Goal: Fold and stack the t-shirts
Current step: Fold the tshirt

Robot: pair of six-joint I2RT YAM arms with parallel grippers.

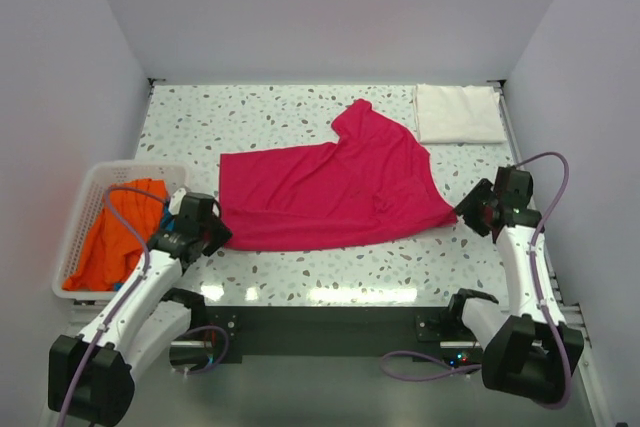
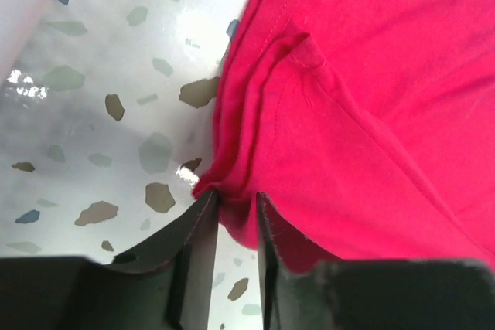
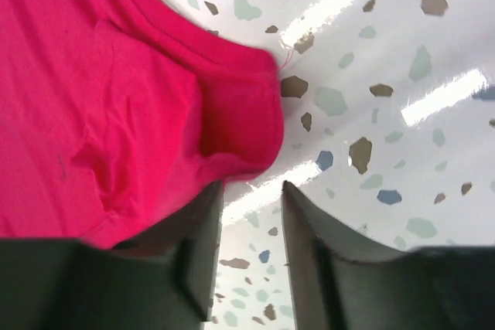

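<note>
Fingers (image 2: 197,256) of your left gripper (image 2: 236,200) stand a little apart, and the bunched hem of the magenta t-shirt (image 1: 340,187) reaches into the gap at their tips without being pinched flat; your right gripper (image 3: 251,191) also has its fingers (image 3: 309,256) apart, with bare table between them and the shirt's rounded corner just ahead of 1 finger. You have 1 container, the white slotted basket (image 1: 88,209) at the table's left edge, and it holds a crumpled orange t-shirt (image 1: 115,247); your left arm's cable (image 1: 135,187) loops over it. The magenta shirt lies spread across the middle of the table (image 1: 250,112), 1 sleeve pointing toward the back, its 2 near corners at your 2 grippers. A white folded t-shirt (image 1: 458,113) sits in the back right corner, near that sleeve but apart from it. Bare terrazzo is open behind the shirt on the left and in a narrow strip along the near edge. Only the top view gives you the basket, the white shirt and the whole outline; only the wrist views show the finger gaps and the stitched hems
</note>
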